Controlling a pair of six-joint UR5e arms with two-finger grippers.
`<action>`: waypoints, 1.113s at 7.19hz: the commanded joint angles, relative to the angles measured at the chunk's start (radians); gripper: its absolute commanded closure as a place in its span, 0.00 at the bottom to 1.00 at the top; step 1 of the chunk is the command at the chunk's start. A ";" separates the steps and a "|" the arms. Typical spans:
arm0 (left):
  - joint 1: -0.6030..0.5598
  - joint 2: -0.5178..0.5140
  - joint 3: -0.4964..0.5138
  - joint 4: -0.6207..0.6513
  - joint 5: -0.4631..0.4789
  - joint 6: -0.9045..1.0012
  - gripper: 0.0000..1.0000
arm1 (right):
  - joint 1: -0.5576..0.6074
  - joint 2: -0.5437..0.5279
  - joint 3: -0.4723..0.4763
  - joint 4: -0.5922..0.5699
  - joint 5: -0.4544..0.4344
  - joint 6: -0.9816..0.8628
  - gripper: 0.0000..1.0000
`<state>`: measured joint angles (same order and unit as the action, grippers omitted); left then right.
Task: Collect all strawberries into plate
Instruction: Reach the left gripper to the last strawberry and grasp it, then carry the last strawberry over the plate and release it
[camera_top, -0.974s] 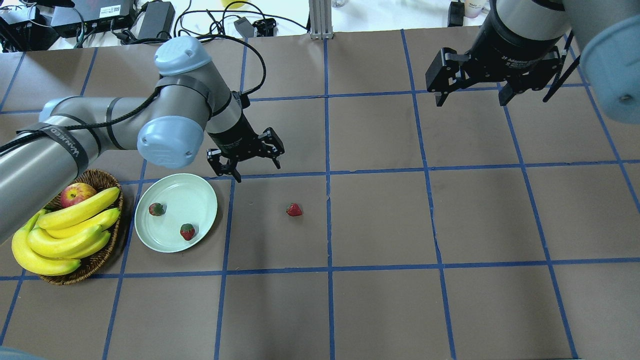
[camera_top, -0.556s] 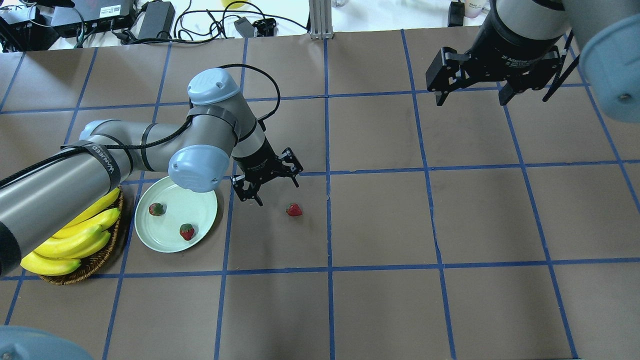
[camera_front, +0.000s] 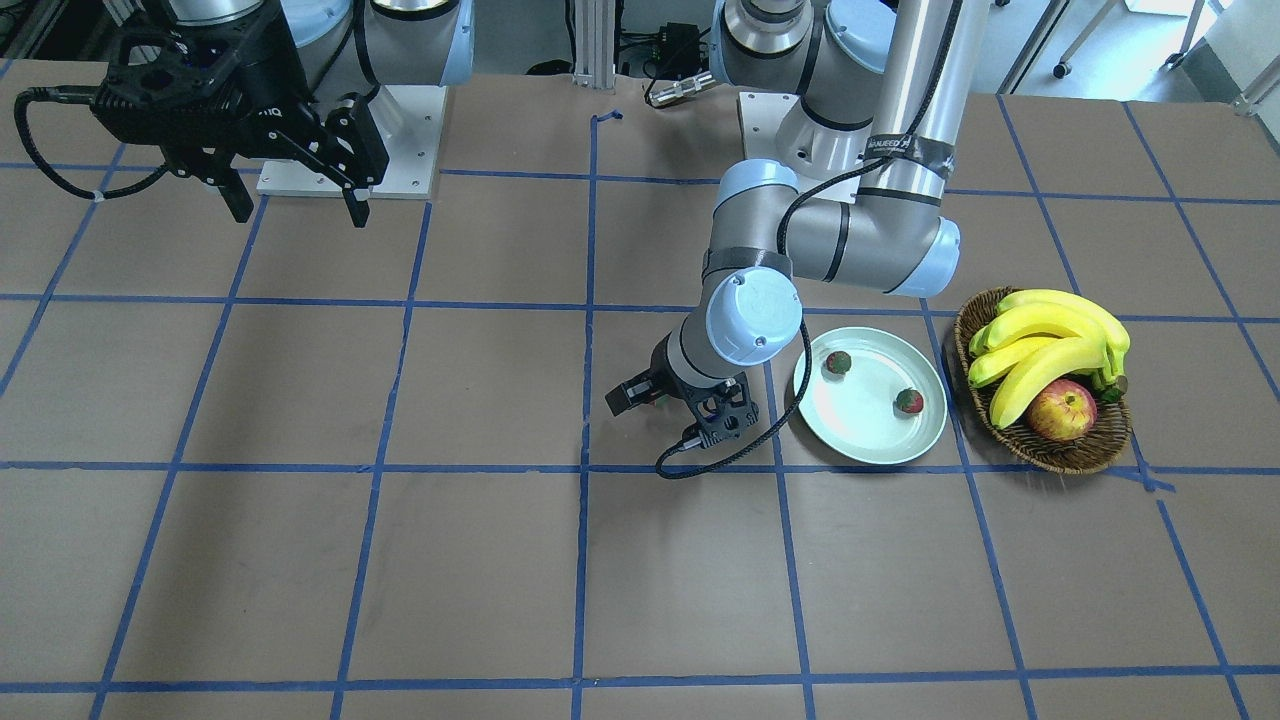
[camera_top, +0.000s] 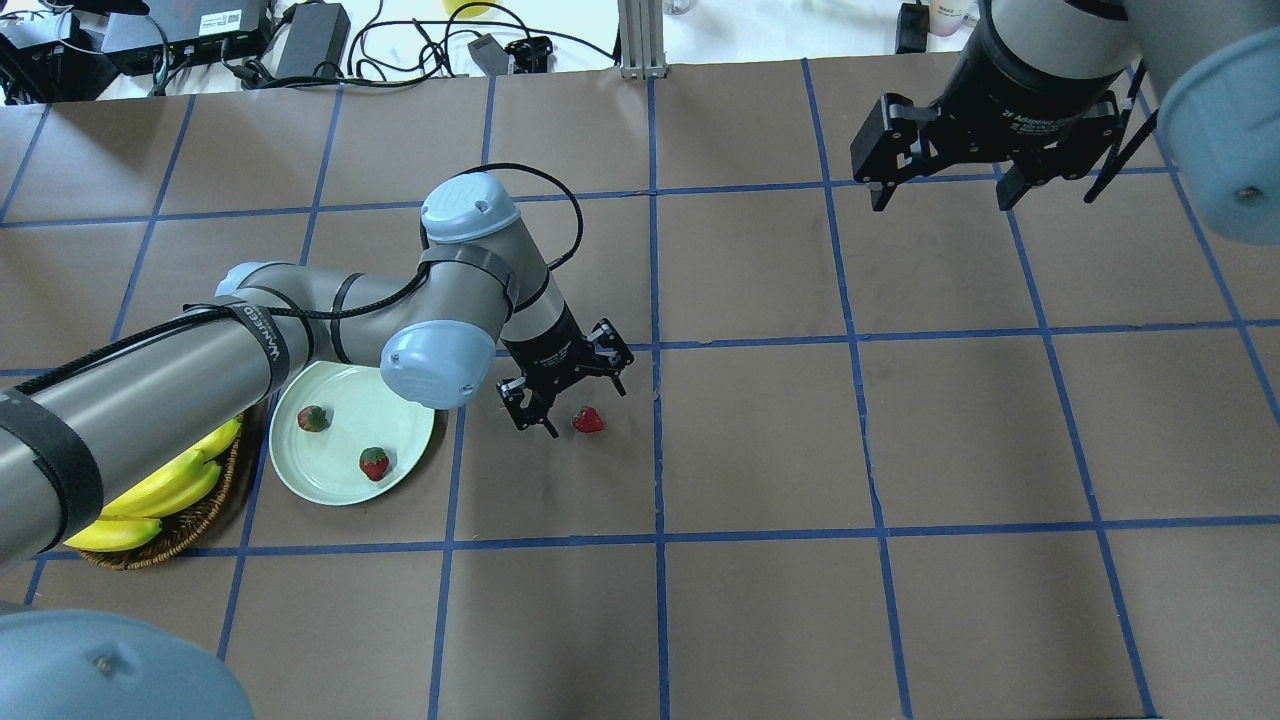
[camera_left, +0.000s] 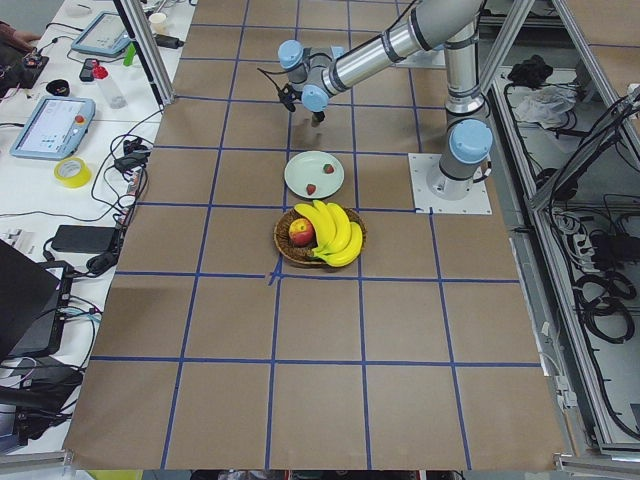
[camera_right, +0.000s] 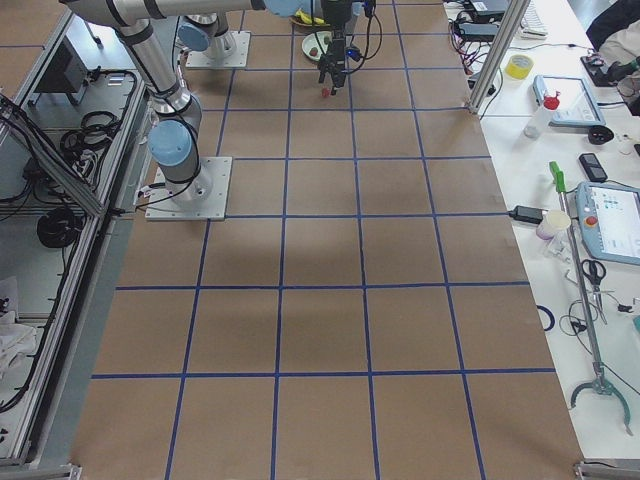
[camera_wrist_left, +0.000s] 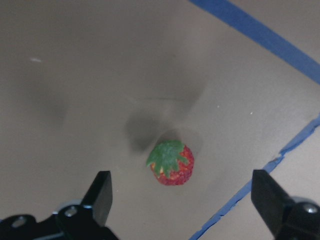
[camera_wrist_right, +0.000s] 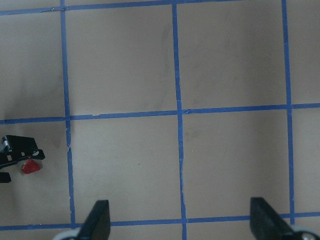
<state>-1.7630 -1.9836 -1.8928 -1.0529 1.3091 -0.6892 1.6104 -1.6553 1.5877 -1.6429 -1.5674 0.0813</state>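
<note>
One strawberry (camera_top: 588, 420) lies alone on the brown table, right of the plate. My left gripper (camera_top: 586, 410) hangs open just above it, one finger on each side. In the left wrist view the strawberry (camera_wrist_left: 171, 162) sits between the two fingertips (camera_wrist_left: 100, 195), green cap up, untouched. The mint-green plate (camera_top: 400, 430) holds two strawberries (camera_top: 313, 418) (camera_top: 374, 463). My right gripper (camera_top: 942, 205) is open and empty, high over the far right of the table.
A wicker basket (camera_top: 160, 540) with bananas (camera_top: 160, 480) stands left of the plate, partly under my left arm. An apple (camera_front: 1060, 410) lies in it. Cables and electronics (camera_top: 300, 40) line the far edge. Blue tape marks a grid on the table.
My left arm has swung right and forward, from the plate's far rim to above the loose strawberry, gripper still open. The right arm has not moved.
</note>
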 joint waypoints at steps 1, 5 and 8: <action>-0.001 -0.020 -0.006 0.002 -0.002 -0.003 0.24 | -0.001 0.000 0.000 0.000 0.000 0.000 0.00; 0.000 -0.003 0.010 0.004 0.005 -0.007 1.00 | -0.001 -0.001 0.000 0.000 0.000 -0.003 0.00; 0.112 0.040 0.147 -0.108 0.153 0.146 1.00 | -0.001 -0.004 0.000 0.002 0.001 -0.003 0.00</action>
<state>-1.7144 -1.9591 -1.8006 -1.0954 1.4104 -0.6466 1.6088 -1.6586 1.5877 -1.6415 -1.5663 0.0783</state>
